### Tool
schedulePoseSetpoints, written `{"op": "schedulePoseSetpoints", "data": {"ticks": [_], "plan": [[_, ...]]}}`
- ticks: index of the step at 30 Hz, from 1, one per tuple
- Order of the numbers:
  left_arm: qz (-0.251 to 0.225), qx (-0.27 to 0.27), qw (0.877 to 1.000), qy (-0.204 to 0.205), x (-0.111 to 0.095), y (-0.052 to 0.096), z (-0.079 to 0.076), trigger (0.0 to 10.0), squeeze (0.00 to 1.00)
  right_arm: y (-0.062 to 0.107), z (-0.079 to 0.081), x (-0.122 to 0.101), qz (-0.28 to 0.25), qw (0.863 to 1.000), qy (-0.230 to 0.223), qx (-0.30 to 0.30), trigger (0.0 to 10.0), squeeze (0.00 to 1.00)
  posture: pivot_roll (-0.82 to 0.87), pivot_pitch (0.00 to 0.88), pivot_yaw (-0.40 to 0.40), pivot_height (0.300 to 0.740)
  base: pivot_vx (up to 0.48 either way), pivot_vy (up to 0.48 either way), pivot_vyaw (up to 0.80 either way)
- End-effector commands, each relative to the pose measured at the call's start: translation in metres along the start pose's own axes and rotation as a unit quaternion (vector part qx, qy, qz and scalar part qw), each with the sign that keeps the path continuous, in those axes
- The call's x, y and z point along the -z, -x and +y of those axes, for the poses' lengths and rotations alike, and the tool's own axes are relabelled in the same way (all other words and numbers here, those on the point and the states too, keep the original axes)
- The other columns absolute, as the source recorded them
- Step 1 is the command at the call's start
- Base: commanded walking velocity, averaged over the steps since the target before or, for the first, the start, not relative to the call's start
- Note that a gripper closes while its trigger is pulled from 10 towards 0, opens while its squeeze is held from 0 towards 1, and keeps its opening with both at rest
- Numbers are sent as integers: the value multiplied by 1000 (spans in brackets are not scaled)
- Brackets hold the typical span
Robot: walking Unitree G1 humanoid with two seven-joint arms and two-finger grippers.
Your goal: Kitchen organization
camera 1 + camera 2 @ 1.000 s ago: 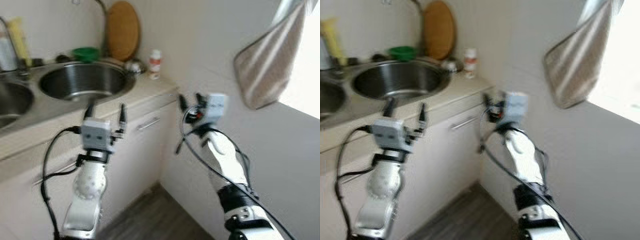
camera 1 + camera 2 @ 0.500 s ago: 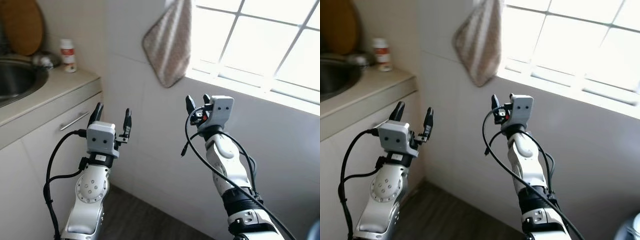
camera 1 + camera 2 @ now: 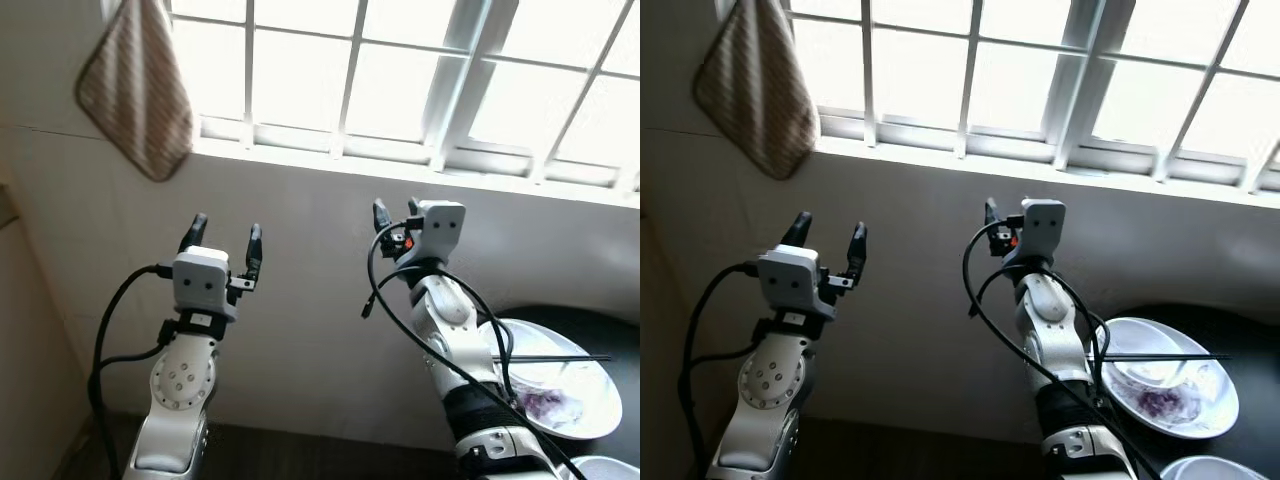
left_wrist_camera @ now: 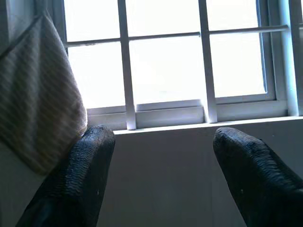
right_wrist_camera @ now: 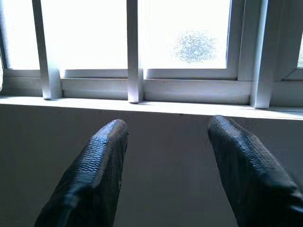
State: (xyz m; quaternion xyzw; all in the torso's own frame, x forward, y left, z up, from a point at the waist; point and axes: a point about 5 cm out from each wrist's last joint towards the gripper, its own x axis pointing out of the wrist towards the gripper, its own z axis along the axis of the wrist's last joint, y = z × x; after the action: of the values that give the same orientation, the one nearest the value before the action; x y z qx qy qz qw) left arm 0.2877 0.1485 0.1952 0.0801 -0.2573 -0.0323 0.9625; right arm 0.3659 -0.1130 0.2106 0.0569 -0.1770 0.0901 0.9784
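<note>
- Your left gripper (image 3: 224, 231) is raised at centre-left of the head view, its two black fingers spread wide with nothing between them. The wrist view confirms it: both fingertips (image 4: 90, 156) stand well apart against the grey wall.
- Your right gripper (image 3: 396, 211) is raised at centre-right, level with the left one. In the right wrist view its ribbed black fingers (image 5: 106, 156) are likewise wide apart and carry nothing.
- Both grippers point at a plain grey wall (image 3: 300, 260) beneath a white-framed, many-paned window (image 3: 400, 90) that spans the top of the frame, very bright.
- A brown-and-cream striped cloth (image 3: 135, 95) hangs at the upper left, its rounded lower edge dropping just below the sill line; it also sits at the edge of the left wrist view (image 4: 33, 118).
- Lower right: a round white plate (image 3: 585, 405) on a dark table surface (image 3: 600, 330), holding purple scraps (image 3: 545, 403).
- A thin dark stick-like utensil (image 3: 560, 358) lies across the plate; you cannot tell exactly what it is.
- Both grippers are well apart from the plate.
</note>
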Motion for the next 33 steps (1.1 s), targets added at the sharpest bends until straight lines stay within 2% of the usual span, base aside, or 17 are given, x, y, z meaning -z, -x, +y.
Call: {"op": "schedulePoseSetpoints", "data": {"ticks": [1,3,9,16,21,25,33], "plan": [[-1,0,1000,1,0,-1,2,10000,0,-2,4,-5,-9,1000,1,-5,10000,0,53,0,-67,736,0,480,-800],[-1,0,1000,2,0,-1,2,10000,0,-2,5,-5,-10,1000,2,-5,10000,0,52,0,-66,736,0,480,-800],[-2,2,1000,-8,0,0,0,10000,0,0,2,-4,-9,1000,13,-2,10000,0,47,0,-65,736,0,0,-800],[14,16,999,-24,6,4,-2,10000,0,10,-2,5,13,998,55,-4,10000,0,25,0,-56,736,0,0,-800],[35,63,996,-46,17,8,-16,10000,0,22,-8,10,28,994,107,2,10000,0,-10,0,-34,736,0,0,-800],[37,74,996,-44,19,7,-22,10000,0,28,-13,15,42,992,114,25,10000,0,-34,0,-12,736,0,0,-800],[38,98,993,-44,22,-1,-28,10000,0,41,-20,13,38,989,132,47,10000,0,-73,0,25,736,0,0,-700]]}}
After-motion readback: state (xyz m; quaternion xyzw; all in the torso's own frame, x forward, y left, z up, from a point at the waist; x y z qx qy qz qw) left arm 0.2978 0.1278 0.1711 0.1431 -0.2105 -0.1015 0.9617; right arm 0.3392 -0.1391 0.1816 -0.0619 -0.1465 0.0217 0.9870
